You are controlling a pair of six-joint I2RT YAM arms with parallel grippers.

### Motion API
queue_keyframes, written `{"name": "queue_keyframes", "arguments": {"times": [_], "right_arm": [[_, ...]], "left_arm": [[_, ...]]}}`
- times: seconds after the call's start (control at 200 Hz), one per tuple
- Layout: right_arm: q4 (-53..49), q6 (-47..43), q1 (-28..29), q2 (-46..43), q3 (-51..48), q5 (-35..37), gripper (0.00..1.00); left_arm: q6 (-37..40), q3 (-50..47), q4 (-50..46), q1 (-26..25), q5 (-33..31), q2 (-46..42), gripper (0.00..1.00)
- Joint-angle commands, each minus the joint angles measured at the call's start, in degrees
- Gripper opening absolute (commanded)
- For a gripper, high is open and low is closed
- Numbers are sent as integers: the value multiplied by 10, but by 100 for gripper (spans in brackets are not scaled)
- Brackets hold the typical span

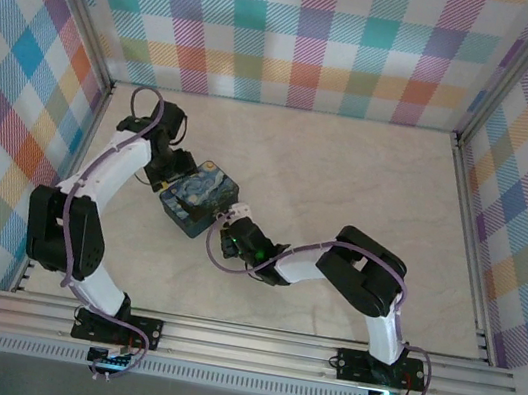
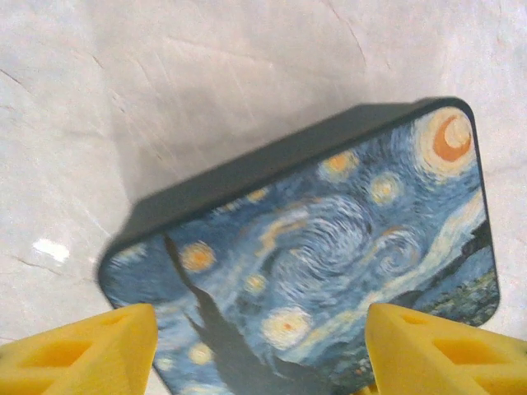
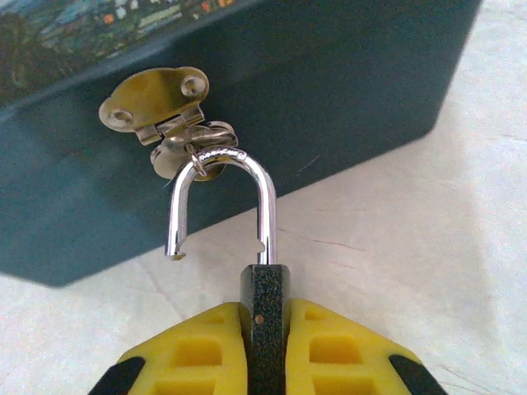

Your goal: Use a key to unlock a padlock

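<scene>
The dark-bodied padlock (image 3: pixel 265 300) is clamped edge-on between my right gripper's (image 3: pixel 265 319) yellow fingers, which are shut on its body. Its silvery shackle (image 3: pixel 265 193) stands open: the left leg hangs free of the body, while the loop still passes through the ring of the brass hasp (image 3: pixel 156 103) on the side of the blue swirl-print box (image 3: pixel 354 82). My left gripper (image 2: pixel 262 346) is open over the box lid (image 2: pixel 329 239), one finger near each side. The key is out of view.
In the top view the box (image 1: pixel 199 197) sits left of centre on the pale table (image 1: pixel 348 181), with the left gripper (image 1: pixel 171 177) behind it and the right gripper (image 1: pixel 233 235) in front. Plaid walls close in three sides.
</scene>
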Motion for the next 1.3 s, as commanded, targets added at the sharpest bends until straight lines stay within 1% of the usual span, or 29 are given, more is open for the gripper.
{"name": "queue_keyframes", "arguments": {"times": [0.0,0.08,0.16,0.28,0.395,0.52,0.655,0.75,0.83,0.98,1.05,1.21,1.295], "right_arm": [[-43,81,2,-10,12,47,0],[-58,122,1,-7,17,54,0],[-93,172,0,-5,30,77,0],[-152,255,0,7,63,116,1],[-197,309,0,30,107,141,1],[-228,340,-3,46,135,177,2],[-211,344,-23,53,140,179,4],[-172,308,-39,58,141,175,7],[-158,240,-50,59,153,162,9],[-168,87,-67,53,164,94,10],[-164,39,-73,44,149,67,12],[-105,-31,-91,23,91,-43,26],[-71,-54,-100,4,58,-99,35]], "left_arm": [[15,-22,22,11,-60,-11,68],[15,-65,81,11,-61,-18,68],[8,-98,128,11,-36,-23,68],[-12,-134,172,5,0,-25,67],[-16,-152,180,-16,3,-26,66],[-23,-170,174,-36,-8,-40,65],[-26,-177,158,-40,-22,-49,64],[-32,-181,151,-40,-26,-52,64],[-38,-180,140,-40,-42,-54,64],[-40,-167,131,-40,-46,-49,63],[-38,-158,120,-40,-47,-50,63],[-26,-127,98,-40,-50,-71,64],[-18,-104,82,-40,-56,-68,64]]}}
